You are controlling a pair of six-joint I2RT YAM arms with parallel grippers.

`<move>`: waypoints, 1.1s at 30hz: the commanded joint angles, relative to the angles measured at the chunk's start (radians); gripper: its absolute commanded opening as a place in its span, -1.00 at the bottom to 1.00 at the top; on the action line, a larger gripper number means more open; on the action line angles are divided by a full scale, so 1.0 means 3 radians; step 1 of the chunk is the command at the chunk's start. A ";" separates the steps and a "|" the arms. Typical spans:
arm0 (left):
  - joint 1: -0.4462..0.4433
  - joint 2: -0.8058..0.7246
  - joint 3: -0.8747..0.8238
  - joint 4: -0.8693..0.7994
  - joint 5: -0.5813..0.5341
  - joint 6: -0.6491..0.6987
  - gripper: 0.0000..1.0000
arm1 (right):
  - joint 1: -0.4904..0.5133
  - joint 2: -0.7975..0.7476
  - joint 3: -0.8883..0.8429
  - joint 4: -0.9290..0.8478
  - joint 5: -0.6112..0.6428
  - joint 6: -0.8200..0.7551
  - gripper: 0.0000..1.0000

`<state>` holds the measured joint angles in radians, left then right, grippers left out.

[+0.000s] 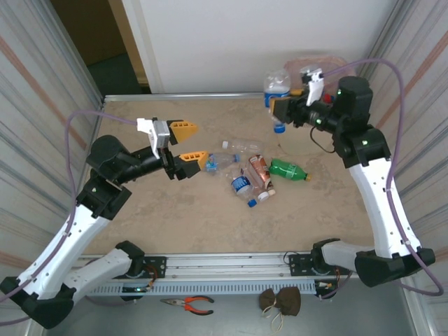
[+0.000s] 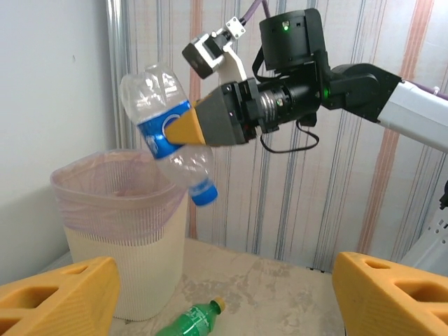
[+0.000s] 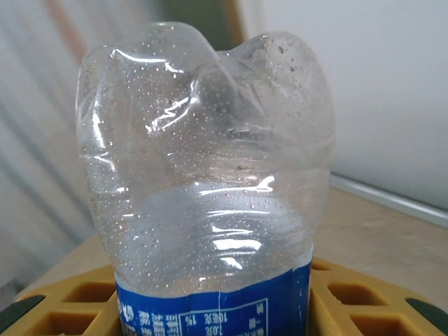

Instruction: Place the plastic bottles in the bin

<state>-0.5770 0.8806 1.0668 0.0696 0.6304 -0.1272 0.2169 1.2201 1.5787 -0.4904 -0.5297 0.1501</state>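
From above, the left gripper (image 1: 187,143) stands over the left part of the surface (image 1: 168,210) with its two orange fingers well apart and nothing between them. Just to its right lies a clear bottle (image 1: 217,162), near the lower finger. More loose bottles (image 1: 250,176) lie together in the middle of the surface, among them one with a reddish label, and a green bottle (image 1: 288,169) with an orange cap lies at their right side. At the far right, the right gripper (image 1: 281,108) is clenched around a blue-labelled bottle (image 1: 277,85) and holds it in the air. The bin (image 1: 316,64) with its pink liner stands behind this arm, at the far edge. Orange-handled pliers (image 1: 187,303) lie on the ledge in front of the arm bases.

In the left wrist view, the orange fingers (image 2: 59,297) of the left gripper frame the picture at both lower corners, released and empty. Beyond them the right gripper grasps the blue-labelled bottle at its label, tilted, the blue cap pointing down. The cap hangs near the right rim of the bin; whether it is truly over the opening I cannot tell for certain. The green bottle lies on the surface beside the foot of the bin.

In the right wrist view, the dented clear base of the blue-labelled bottle stands up between the orange fingers, with the blue label low in the picture.
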 commanded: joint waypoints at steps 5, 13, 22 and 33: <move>0.0026 0.0143 -0.0033 0.0316 -0.0038 -0.0131 0.59 | -0.0634 0.0423 0.0446 -0.0211 0.0507 0.0107 -0.11; 0.0022 0.0427 0.0047 0.0397 0.0056 -0.0175 0.58 | -0.0988 0.1124 0.1121 -0.0405 0.0826 0.0025 -0.13; 0.0073 0.0630 0.0005 0.0568 0.0130 -0.0272 0.58 | -0.1113 0.1878 0.1685 -0.0892 0.0972 -0.0198 -0.10; 0.0121 0.0558 -0.0189 0.0591 0.0078 -0.0363 0.58 | -0.1122 0.2593 0.2207 -0.1848 0.1014 -0.0293 -0.12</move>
<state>-0.5488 1.0748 1.0286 0.2134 0.6533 -0.2180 -0.1200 1.9747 2.1944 -0.9154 -0.2344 0.0925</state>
